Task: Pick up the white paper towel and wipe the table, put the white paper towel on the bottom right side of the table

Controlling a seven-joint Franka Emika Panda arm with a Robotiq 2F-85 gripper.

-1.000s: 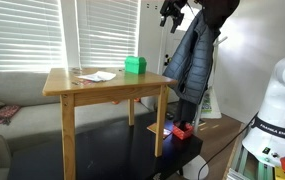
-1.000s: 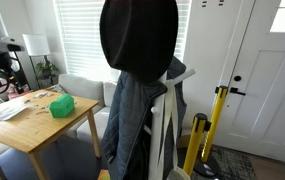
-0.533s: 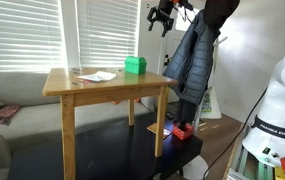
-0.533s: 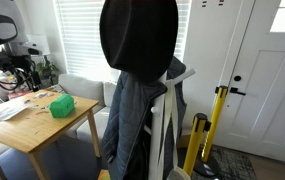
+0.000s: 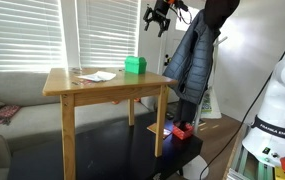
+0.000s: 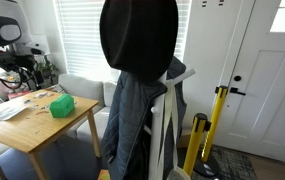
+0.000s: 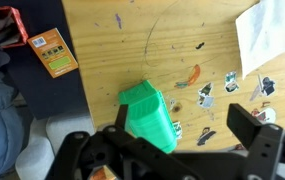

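Hovering high above the table, the gripper is holding its jaws wide apart, gripping nothing. The white paper towel is lying flat on the tabletop, near the green box but not touching it.

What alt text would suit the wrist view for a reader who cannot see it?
Seen from above, the open, empty pincer hangs over the wooden table; the green box sits near centre and the white paper towel lies at upper right.
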